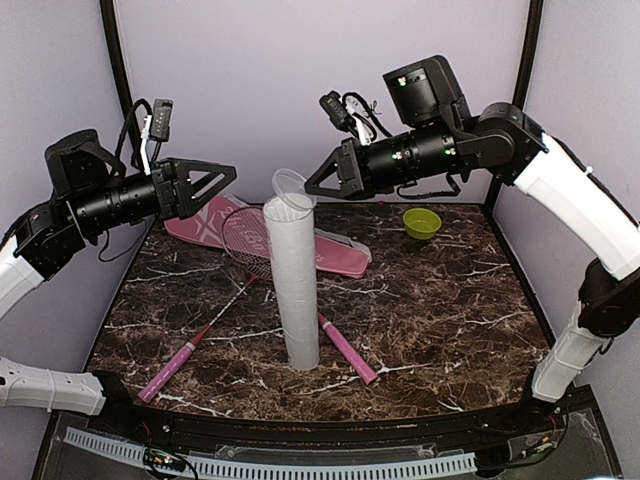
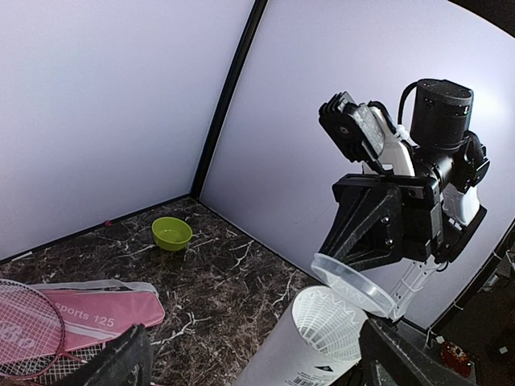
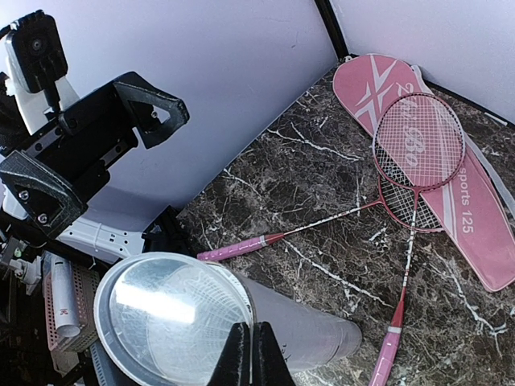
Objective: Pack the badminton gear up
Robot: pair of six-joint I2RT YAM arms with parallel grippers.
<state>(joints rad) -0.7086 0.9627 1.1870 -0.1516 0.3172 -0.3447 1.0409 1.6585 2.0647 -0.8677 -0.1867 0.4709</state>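
Note:
The tall white tube (image 1: 295, 290) stands upright mid-table, with white shuttlecocks (image 2: 330, 322) inside it. My right gripper (image 1: 312, 188) is shut on the rim of a clear round lid (image 1: 291, 186), held tilted just above the tube's open top; the right wrist view shows the lid (image 3: 173, 314) and the closed fingertips (image 3: 241, 354). My left gripper (image 1: 225, 185) is open and empty, left of the tube top. Two rackets lie crossed, pink handles (image 1: 170, 368) (image 1: 348, 350) near, heads (image 1: 245, 235) on the pink cover (image 1: 200, 222).
A small lime-green bowl (image 1: 422, 223) sits at the back right by the wall. Purple walls close the back and both sides. The cover's strap end (image 1: 350, 248) lies right of the tube.

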